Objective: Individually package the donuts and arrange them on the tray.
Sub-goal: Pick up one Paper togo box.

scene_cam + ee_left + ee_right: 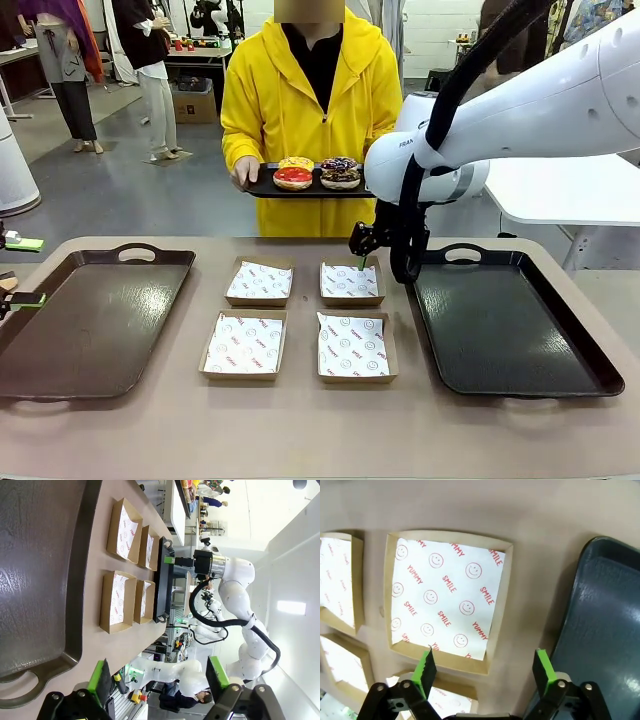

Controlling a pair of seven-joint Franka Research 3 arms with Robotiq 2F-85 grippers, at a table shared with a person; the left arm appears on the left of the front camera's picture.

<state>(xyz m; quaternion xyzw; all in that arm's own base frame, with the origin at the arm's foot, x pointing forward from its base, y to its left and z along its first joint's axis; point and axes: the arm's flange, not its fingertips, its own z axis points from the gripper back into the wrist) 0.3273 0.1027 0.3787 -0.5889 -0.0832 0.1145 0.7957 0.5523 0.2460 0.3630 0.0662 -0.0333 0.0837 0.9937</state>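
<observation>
R gripper (485,665) spread & empty over a box (447,536), L gripper (157,677) spread too; donuts (318,173) on person's tray (260,189), so I cd squash glaze or clip that box reaching.

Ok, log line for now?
donuts: on person's tray; boxes: empty; right end effector: open, above far-right box; left end effector: open, by left tray

Robot lab w/ arm (560,100), worktable (300,440)

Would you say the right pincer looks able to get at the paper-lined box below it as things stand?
Probably yes: the right pincer hangs open above that box, whose liner lies bare, with nothing between them.
</observation>
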